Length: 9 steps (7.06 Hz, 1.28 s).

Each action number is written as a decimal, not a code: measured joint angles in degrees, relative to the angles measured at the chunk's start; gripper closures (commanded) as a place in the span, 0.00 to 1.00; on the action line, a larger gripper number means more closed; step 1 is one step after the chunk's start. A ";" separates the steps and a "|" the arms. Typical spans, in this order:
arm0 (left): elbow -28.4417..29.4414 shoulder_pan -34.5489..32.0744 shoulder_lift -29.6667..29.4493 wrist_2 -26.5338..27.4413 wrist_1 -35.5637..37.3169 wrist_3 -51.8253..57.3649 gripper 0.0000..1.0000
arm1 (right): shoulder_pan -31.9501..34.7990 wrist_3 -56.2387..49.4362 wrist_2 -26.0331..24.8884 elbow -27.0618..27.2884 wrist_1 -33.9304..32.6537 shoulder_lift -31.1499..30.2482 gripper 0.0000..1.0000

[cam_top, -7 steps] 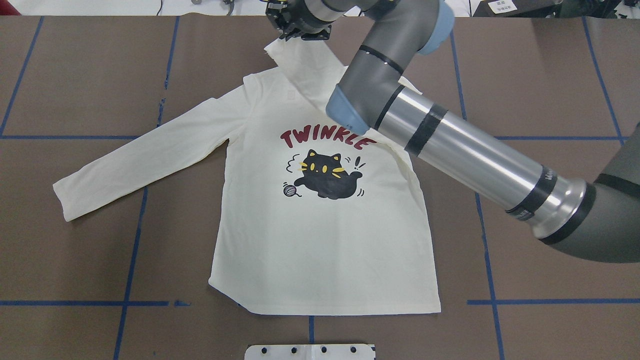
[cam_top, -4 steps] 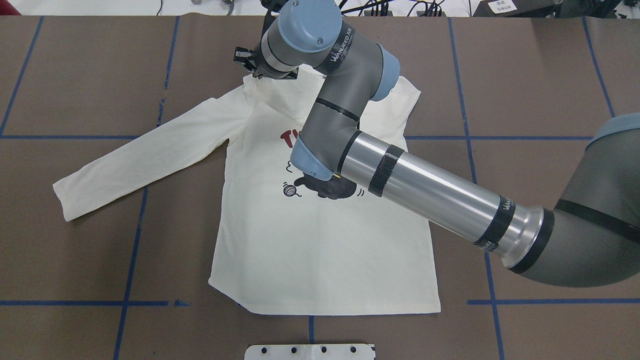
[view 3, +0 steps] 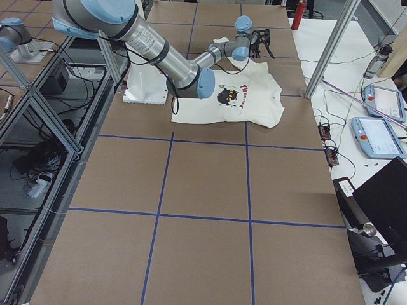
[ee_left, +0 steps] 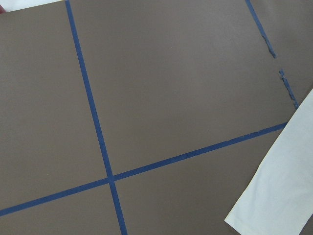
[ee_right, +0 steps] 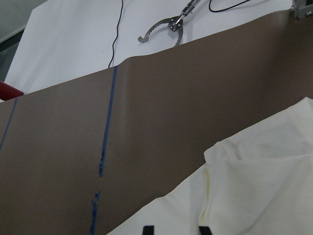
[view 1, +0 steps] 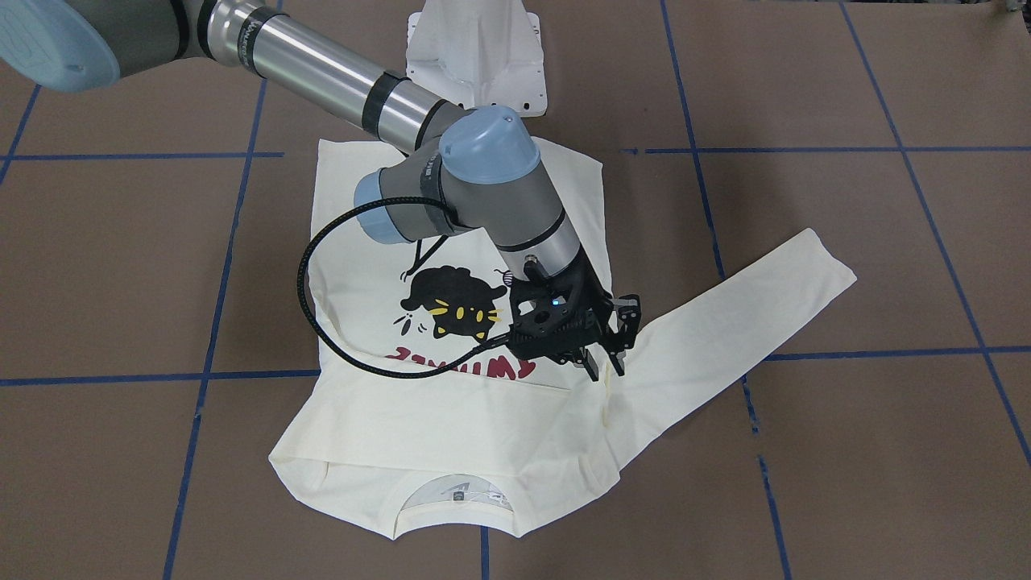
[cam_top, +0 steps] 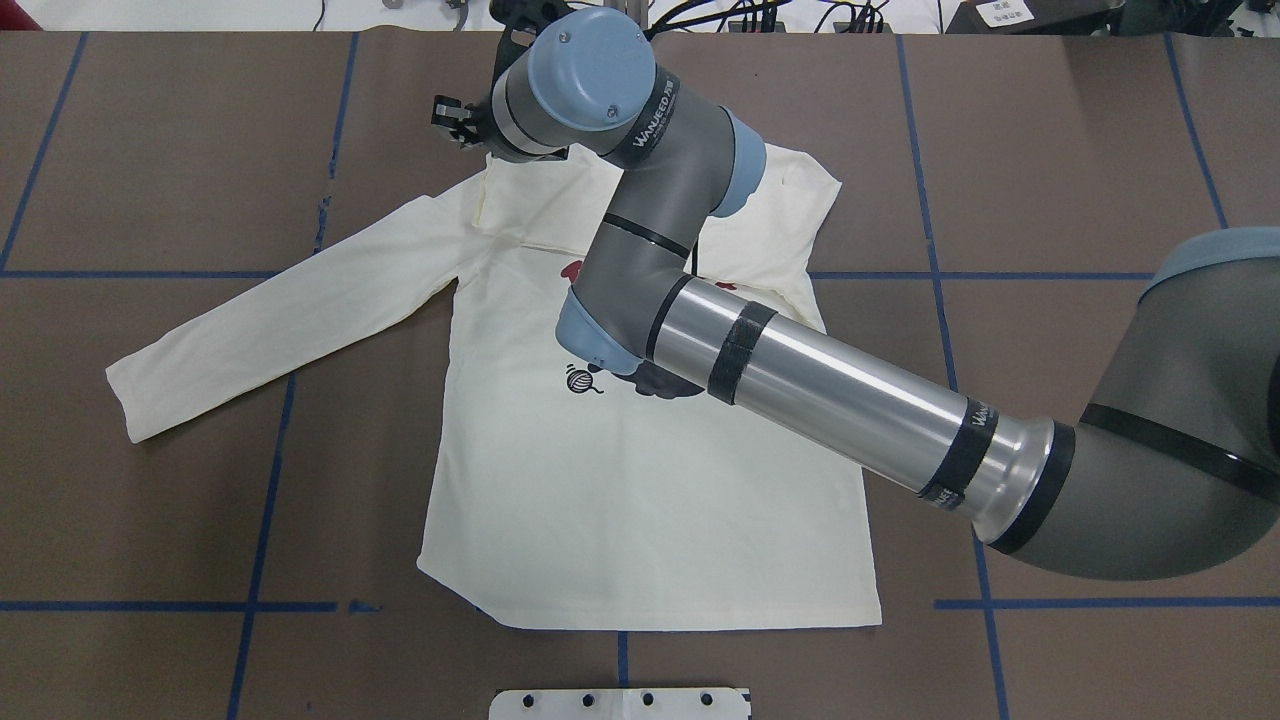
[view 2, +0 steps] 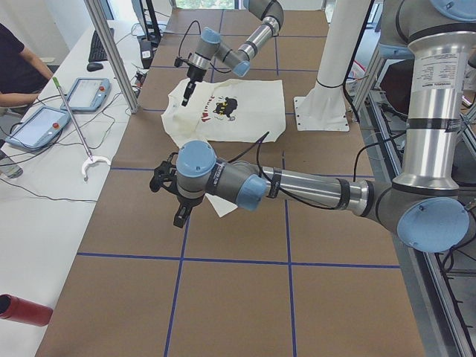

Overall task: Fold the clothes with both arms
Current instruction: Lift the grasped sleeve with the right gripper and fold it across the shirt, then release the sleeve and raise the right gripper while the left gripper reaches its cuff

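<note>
The cream-white T-shirt (cam_top: 600,500) lies print-up on the brown table. Its left sleeve (view 1: 483,403) is folded across the upper chest and partly covers the red lettering. Its right sleeve (cam_top: 280,310) lies stretched out flat. My right gripper (cam_top: 455,125) reaches across to the shirt's right shoulder, also seen in the front view (view 1: 606,369). Its fingertips (ee_right: 147,229) stand apart well above the cloth, so it is open. My left gripper (view 2: 178,212) hovers over the table near the right sleeve's cuff (ee_left: 279,196). It shows only in the left view, so I cannot tell its state.
The white pedestal base (view 1: 475,56) stands behind the shirt's hem. Blue tape lines (cam_top: 265,500) grid the table. A white side table with two teach pendants (view 2: 44,123) and a grabber tool (ee_right: 166,27) runs along the far edge. A red bottle (view 2: 22,309) lies there too.
My right arm has swung left from the collar to the shirt's right shoulder, carrying the left sleeve across the chest. The sleeve now lies folded over the upper chest.
</note>
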 measured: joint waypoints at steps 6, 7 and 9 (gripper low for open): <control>0.67 8.50 -0.03 5.81 -11.97 -23.90 0.00 | 1.76 1.67 5.18 6.52 -12.17 -3.01 0.00; 0.05 12.73 1.80 9.27 -18.30 -33.32 0.00 | 3.82 -0.39 9.13 11.43 -21.66 -4.42 0.00; -5.63 23.83 8.32 19.14 -26.59 -51.80 0.00 | 9.00 -10.21 16.09 23.94 -40.18 -10.50 0.00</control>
